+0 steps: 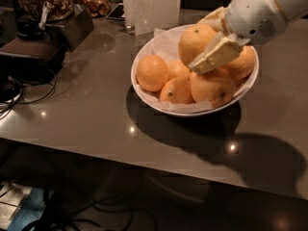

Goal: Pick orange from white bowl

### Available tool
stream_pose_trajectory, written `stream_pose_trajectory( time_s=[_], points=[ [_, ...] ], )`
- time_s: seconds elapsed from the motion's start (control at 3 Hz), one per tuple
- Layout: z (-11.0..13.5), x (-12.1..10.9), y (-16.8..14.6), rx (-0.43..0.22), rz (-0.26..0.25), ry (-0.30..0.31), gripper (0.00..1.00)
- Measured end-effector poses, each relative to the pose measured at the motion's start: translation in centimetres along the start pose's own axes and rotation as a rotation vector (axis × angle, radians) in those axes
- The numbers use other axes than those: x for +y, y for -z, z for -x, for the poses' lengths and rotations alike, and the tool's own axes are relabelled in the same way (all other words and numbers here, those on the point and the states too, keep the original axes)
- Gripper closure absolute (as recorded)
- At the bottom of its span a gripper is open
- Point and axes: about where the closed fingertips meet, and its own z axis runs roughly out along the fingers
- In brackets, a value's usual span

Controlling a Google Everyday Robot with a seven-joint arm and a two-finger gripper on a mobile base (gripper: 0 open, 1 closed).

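The white bowl (144, 93), lined with crinkled white paper, stands on the grey table and holds several oranges. My gripper (202, 41) reaches in from the upper right and is shut on the orange (192, 44), a large round fruit with a tiny dark stem dot on top. One cream finger (215, 56) lies across its front right side; the other is behind it. The orange sits above the other fruit, at the back middle of the bowl.
Other oranges lie in the bowl at left (151, 72), front (177, 91) and right (211, 86). A white card holder (151, 6) stands just behind the bowl. A dark device with cables (33, 52) and jars of snacks are at the left. The table's front edge (144, 155) is near.
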Motion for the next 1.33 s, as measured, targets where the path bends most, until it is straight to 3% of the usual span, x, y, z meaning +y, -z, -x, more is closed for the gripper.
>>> stream_pose_trajectory(
  time_s=[0.33, 0.67, 1.0, 1.33],
  points=[
    [1.7, 2.5, 2.4, -0.058, -0.023, 0.047, 1.00],
    [1.3, 5.0, 3.6, -0.103, -0.031, 0.020, 1.00],
    [0.4, 6.7, 3.5, -0.130, -0.006, -0.030, 1.00],
    [0.4, 6.8, 3.5, -0.131, -0.006, -0.032, 1.00]
  ],
)
